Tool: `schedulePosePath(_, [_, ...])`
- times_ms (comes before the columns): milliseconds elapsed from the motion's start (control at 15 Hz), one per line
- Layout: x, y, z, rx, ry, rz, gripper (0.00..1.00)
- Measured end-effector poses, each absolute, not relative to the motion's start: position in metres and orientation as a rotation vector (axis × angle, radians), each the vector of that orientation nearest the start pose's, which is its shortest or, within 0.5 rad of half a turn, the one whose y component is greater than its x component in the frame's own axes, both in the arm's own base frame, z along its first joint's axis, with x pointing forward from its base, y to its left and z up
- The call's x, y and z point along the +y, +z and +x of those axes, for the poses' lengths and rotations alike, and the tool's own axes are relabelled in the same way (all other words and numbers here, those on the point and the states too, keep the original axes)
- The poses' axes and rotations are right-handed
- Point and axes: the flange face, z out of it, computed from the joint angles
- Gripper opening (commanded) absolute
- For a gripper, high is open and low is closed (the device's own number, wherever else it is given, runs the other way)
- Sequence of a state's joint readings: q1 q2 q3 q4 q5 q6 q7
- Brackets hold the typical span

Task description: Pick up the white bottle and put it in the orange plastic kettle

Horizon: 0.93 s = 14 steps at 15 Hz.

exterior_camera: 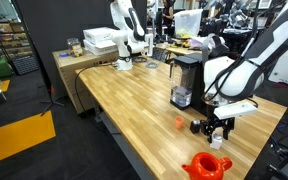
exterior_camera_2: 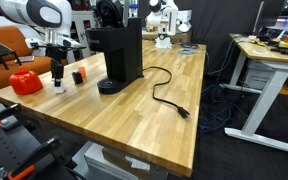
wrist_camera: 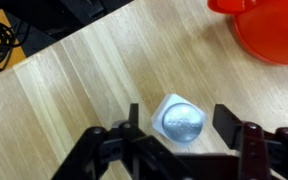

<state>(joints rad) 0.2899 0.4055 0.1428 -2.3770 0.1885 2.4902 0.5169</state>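
The white bottle [wrist_camera: 180, 120] stands upright on the wooden table, seen from above in the wrist view with its round grey cap up. My gripper [wrist_camera: 179, 124] is open, one finger on each side of the bottle with gaps to it. In both exterior views the gripper [exterior_camera: 216, 129] [exterior_camera_2: 58, 74] hangs straight over the bottle [exterior_camera: 217, 141] [exterior_camera_2: 59, 88]. The orange plastic kettle [exterior_camera: 206, 165] [exterior_camera_2: 24, 80] [wrist_camera: 269, 30] sits close beside it near the table's edge.
A tall black coffee maker [exterior_camera: 184, 80] [exterior_camera_2: 119, 55] stands nearby, its black cord [exterior_camera_2: 164, 95] trailing across the table. A small orange object [exterior_camera: 180, 123] and a small black bottle [exterior_camera: 197, 127] [exterior_camera_2: 79, 76] sit next to the gripper.
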Motion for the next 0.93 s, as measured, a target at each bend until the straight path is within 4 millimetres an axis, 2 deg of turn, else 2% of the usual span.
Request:
schedulePosePath(67, [0.200,0.135,0.423,0.394,0.509,-3.075,0.38])
schedulePosePath(200, [0.200,0.135,0.423,0.394,0.507,-3.074,0.27])
schedulePosePath(267, [0.200,0.136,0.424,0.394,0.506,-3.074,0.25])
schedulePosePath(667, [0.203,0.137,0.424,0.386,0.500,-3.075,0.25])
schedulePosePath(933, [0.209,0.155,0.429,0.353,0.444,-3.069,0.25])
